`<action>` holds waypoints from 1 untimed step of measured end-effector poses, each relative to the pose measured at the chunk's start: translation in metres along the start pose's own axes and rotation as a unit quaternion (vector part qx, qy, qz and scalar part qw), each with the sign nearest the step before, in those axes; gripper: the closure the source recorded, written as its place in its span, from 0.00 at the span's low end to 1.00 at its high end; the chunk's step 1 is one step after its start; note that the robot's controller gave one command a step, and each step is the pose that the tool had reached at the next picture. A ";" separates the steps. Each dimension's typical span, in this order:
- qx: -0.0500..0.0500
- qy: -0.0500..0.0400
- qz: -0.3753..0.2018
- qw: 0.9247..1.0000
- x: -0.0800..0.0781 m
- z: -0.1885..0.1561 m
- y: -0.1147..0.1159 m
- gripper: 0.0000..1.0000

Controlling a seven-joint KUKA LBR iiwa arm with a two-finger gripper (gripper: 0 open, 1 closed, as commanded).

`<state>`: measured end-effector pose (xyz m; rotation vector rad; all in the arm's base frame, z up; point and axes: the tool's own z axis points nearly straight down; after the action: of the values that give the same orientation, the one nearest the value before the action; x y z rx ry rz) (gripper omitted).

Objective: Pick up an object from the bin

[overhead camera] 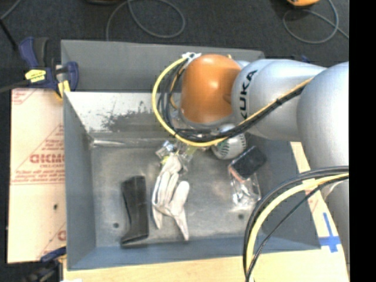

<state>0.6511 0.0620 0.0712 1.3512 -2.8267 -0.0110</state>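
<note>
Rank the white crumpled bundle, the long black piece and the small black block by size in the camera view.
1. white crumpled bundle, largest
2. long black piece, slightly smaller
3. small black block, smallest

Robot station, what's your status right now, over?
Hand down mid-bin, at top end of white glove-like bundle. Black flat piece left of it, small black block and clear wrapper right, all apart from it.

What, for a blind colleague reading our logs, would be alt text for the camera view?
The gripper of the KUKA arm hangs at the upper end of a crumpled white cloth in a grey metal bin. A black flat bar lies to its left; a small black block and a clear packet lie to its right.
</note>
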 end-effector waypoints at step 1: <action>-0.001 0.000 0.000 1.000 0.000 0.002 0.000 1.00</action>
<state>0.6515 0.0623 0.0690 1.3504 -2.8269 -0.0139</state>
